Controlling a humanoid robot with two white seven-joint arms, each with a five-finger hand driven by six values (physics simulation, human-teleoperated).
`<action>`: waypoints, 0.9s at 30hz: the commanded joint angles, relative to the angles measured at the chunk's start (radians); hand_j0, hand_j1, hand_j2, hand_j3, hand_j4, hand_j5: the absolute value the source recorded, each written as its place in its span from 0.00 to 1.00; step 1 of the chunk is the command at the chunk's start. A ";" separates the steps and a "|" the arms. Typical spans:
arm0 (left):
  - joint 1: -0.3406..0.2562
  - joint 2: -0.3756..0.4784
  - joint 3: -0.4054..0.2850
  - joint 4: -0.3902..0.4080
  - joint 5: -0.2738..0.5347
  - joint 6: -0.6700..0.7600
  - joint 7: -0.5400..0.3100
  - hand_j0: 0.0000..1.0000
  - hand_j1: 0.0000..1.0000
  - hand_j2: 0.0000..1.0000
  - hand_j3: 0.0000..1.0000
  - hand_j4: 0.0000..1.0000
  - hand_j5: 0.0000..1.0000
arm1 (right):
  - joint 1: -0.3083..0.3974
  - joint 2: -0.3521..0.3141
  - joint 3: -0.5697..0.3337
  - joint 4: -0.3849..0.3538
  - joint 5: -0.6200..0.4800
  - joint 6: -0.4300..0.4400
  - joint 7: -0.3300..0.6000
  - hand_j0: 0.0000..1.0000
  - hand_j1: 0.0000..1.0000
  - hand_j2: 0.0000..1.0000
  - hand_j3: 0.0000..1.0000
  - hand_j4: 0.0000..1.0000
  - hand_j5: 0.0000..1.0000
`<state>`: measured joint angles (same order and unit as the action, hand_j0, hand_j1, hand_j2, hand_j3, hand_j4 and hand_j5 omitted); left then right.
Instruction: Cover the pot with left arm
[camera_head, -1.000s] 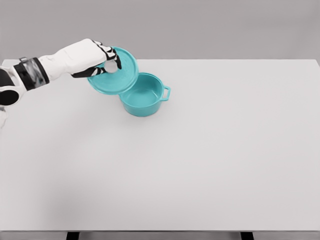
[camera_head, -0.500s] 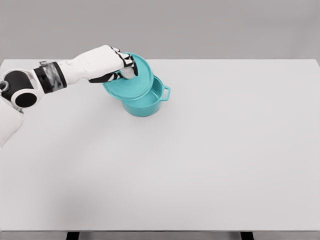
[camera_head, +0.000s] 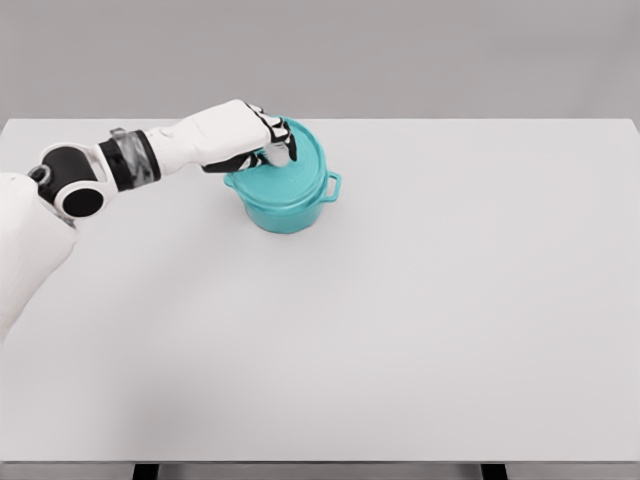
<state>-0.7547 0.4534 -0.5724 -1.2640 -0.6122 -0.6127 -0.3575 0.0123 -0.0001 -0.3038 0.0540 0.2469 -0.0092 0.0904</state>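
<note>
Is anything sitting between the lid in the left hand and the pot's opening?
Nothing visible is. The left hand grips the teal lid by its knob, right over the teal pot. The lid looks tilted, not yet seated flat. The white table around the pot shows no other object.

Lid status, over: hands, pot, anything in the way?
Left hand shut on lid. Lid over pot, tilted, not clearly seated. Right arm not in view. Table shows nothing in the way.

The left hand hides the lid knob; the lid hides the pot interior.
</note>
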 joint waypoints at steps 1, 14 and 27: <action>0.000 -0.018 0.002 0.020 0.002 0.002 0.000 0.46 0.46 0.46 0.46 0.46 0.46 | 0.000 0.000 0.000 0.000 0.000 0.000 0.000 1.00 1.00 1.00 1.00 1.00 1.00; -0.002 -0.033 0.002 0.051 -0.018 0.002 0.000 0.48 0.48 0.48 0.48 0.48 0.48 | 0.000 0.000 0.000 0.000 0.000 0.000 0.000 1.00 1.00 1.00 1.00 1.00 1.00; -0.003 -0.050 0.002 0.095 -0.028 0.002 0.000 0.48 0.48 0.48 0.48 0.48 0.48 | 0.000 0.000 0.000 0.000 0.000 0.000 0.000 1.00 1.00 1.00 1.00 1.00 1.00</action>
<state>-0.7578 0.4070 -0.5719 -1.1795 -0.6446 -0.6129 -0.3581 0.0123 -0.0001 -0.3038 0.0542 0.2469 -0.0092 0.0904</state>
